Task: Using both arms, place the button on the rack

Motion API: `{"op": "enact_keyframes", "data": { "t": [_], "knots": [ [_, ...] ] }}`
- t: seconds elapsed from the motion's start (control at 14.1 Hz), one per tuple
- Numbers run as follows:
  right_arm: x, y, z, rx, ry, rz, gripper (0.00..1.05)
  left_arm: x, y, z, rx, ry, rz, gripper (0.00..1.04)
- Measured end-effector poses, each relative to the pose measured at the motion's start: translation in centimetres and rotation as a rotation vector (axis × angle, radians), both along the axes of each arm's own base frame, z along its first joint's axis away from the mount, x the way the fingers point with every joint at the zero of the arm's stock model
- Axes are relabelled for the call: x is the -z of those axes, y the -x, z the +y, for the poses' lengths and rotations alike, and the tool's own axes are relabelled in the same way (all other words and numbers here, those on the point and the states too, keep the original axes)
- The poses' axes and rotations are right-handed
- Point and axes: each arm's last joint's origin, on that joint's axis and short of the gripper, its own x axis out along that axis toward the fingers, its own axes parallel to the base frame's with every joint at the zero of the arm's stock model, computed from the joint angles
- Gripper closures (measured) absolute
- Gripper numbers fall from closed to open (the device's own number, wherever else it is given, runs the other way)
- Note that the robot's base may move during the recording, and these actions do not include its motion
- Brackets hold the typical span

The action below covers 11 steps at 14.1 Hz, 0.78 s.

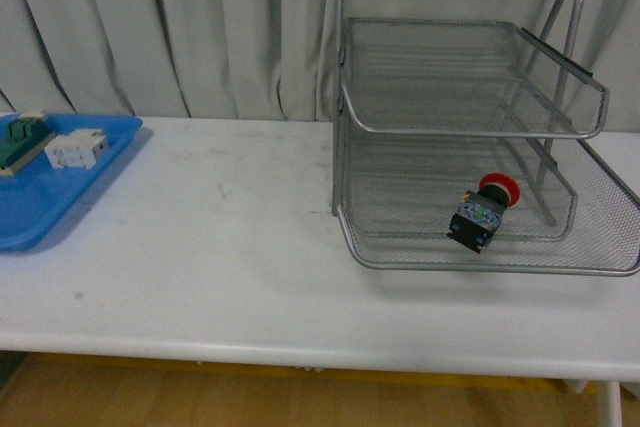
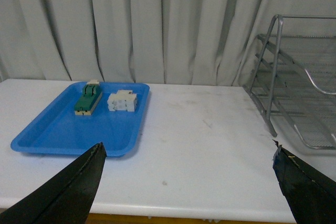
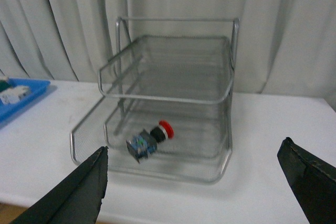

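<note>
Red-capped button (image 1: 481, 211), blk/blue-green body

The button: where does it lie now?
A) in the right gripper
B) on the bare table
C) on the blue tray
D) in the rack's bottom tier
D: the button lies on its side on the mesh of the rack's lowest tier, clear of both grippers.

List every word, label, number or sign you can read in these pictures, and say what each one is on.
No text can be read in any view.
The button in the rack: a blue-green patch on its body may carry a label, too small and blurred to read.
The white block and the green terminal block on the blue tray: no legible markings.
</note>
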Motion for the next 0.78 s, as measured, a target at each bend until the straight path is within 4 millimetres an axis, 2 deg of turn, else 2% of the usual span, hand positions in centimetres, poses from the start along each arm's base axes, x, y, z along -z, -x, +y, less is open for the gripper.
{"op": "enact_keyframes", "data": {
  "t": [0.14, 0.21, 0.28, 0.36, 0.5, 0.71, 0.78],
  "knots": [
    [-3.4, -4.2, 0.4, 0.004, -0.009, -0.037, 0.06, 0.0, 0.0, 0.0, 0.000, 0.000, 0.000, 0.07],
    [-3.9, -6.8, 0.8, -0.012, -0.014, 0.047, 0.06, 0.0, 0.0, 0.0, 0.000, 0.000, 0.000, 0.07],
    [-3.3, -8.9, 1.1, -0.021, -0.019, 0.164, 0.13, 0.0, 0.0, 0.0, 0.000, 0.000, 0.000, 0.07],
    [-2.5, -10.7, 1.5, -0.027, -0.020, 0.273, 0.24, 0.0, 0.0, 0.0, 0.000, 0.000, 0.000, 0.07],
    [-1.8, -13.9, 2.5, -0.062, -0.013, 0.471, 0.59, 0.0, 0.0, 0.0, 0.000, 0.000, 0.000, 0.07],
    [1.2, -14.1, 4.2, -0.137, 0.014, 0.701, 1.03, 0.0, 0.0, 0.0, 0.000, 0.000, 0.000, 0.07],
    [2.0, -14.2, 4.6, -0.149, 0.023, 0.737, 1.03, 0.0, 0.0, 0.0, 0.000, 0.000, 0.000, 0.07]
  ]
}}
